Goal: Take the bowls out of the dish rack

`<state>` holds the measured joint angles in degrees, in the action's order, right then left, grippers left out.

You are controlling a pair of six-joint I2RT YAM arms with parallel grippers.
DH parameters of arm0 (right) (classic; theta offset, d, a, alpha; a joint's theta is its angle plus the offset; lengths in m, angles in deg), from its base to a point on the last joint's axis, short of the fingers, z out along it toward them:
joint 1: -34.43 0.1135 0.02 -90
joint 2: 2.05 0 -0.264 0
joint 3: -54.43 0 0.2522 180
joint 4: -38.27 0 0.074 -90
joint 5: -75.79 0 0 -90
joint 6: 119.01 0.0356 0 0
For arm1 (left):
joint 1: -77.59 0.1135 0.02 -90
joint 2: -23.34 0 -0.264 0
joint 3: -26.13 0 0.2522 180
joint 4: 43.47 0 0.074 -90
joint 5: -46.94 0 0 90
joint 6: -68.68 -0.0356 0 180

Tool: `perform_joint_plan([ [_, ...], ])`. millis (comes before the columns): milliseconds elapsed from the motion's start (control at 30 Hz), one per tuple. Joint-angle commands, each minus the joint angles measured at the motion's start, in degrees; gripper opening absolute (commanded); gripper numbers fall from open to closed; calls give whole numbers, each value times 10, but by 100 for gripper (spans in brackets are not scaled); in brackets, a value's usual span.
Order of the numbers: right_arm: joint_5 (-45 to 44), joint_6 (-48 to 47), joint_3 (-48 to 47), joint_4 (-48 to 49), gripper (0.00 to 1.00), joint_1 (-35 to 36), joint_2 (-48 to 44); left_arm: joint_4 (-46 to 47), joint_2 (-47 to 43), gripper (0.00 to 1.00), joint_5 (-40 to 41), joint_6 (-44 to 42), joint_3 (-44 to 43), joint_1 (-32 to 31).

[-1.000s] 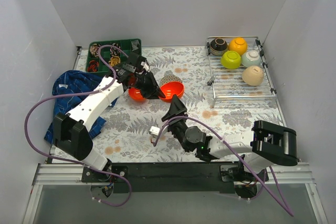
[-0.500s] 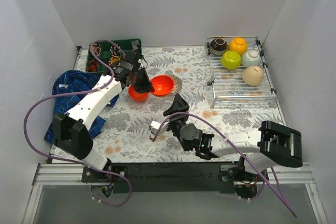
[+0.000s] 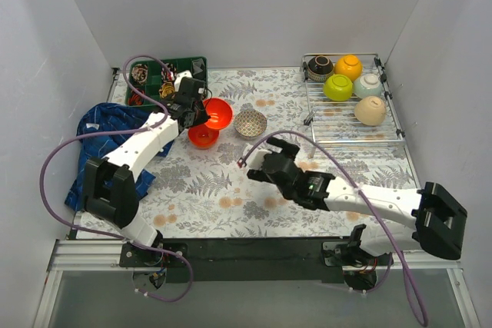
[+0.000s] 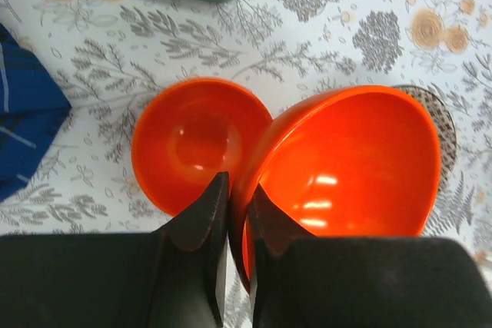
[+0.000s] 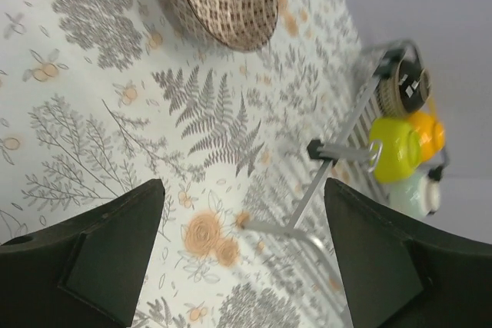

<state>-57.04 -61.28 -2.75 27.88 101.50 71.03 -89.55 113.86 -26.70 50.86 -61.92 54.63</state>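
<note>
While left gripper (image 4: pixel 237 192) pinches 1 red-orange bowl (image 4: pixel 350 163) by its rim, right gripper (image 5: pixel 244 224) spread wide, empty

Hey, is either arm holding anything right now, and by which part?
The left gripper holds a red-orange bowl, its fingers pinching the near rim, one inside and one outside. The right gripper is open and holds nothing.

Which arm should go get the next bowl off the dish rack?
Right. The right gripper is open and empty, and it lies nearer the dish rack, where five bowls sit. The left gripper is shut on the rim of a red-orange bowl, farther from the rack.
</note>
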Motion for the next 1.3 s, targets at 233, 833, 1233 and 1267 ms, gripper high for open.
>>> perform_joint_plan([
  [233,168,244,-17,-151,93,-214,-105,69,52,0,49,-15,42,26],
  [833,224,293,-65,-199,91,-388,-101,82,-35,64,20,-6,98,36],
  [1233,264,318,-137,-227,90,-465,-38,170,-101,50,-132,2,150,61],
  [1267,268,318,-134,-228,90,-467,-37,177,-98,50,-143,2,158,67],
])
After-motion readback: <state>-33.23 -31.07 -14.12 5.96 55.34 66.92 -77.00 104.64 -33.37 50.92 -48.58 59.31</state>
